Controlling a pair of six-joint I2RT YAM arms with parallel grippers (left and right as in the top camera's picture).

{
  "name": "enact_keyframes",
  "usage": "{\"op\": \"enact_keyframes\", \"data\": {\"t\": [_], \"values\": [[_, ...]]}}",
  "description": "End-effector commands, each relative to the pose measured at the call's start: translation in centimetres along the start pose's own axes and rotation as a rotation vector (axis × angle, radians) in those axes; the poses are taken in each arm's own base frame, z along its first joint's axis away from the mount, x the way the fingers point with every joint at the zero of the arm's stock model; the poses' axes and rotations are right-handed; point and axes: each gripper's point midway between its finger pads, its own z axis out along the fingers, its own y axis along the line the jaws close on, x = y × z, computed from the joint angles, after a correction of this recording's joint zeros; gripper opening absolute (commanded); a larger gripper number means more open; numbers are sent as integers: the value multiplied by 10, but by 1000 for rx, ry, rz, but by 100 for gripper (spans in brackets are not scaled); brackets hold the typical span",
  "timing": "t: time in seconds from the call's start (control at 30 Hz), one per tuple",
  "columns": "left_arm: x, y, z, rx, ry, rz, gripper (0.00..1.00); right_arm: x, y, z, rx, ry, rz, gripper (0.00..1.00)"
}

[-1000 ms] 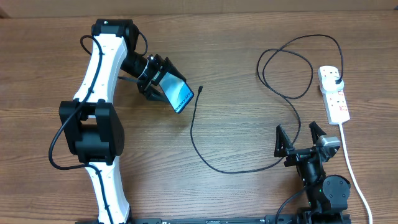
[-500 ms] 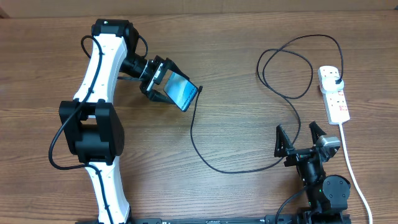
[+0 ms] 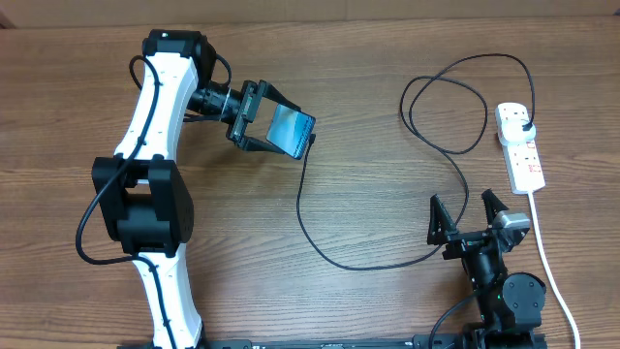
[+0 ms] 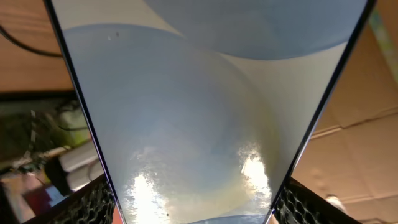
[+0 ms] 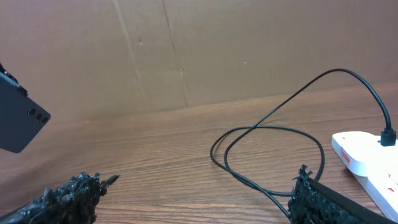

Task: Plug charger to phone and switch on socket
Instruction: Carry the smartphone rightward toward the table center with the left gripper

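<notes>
Phone (image 3: 294, 133): slim glossy slab held above the wood-grain table (image 3: 368, 58), pinched across its width by the left gripper (image 3: 274, 126). The white left arm (image 3: 160, 92) reaches forward, wrist bent rightward. The right gripper (image 3: 463, 202), low at the near edge, stands spread and empty. The white oblong socket (image 3: 520, 145) lies far right. The thin black charger (image 3: 300, 208) loops between, its tip just beside the phone.

Even bright light, soft shadows, glare on phone (image 4: 199, 112) (close, blurred)
</notes>
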Motion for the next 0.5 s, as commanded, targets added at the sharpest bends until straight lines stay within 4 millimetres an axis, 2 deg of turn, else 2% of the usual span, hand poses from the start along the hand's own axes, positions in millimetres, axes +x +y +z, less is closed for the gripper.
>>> {"op": "enact_keyframes", "data": {"t": [0.0, 0.47], "values": [[21, -20, -4, 95, 90, -40, 48, 2, -1, 0, 0, -4, -2, 100], [29, -28, -6, 134, 141, -101, 49, 2, -1, 0, 0, -4, -2, 100]]}}
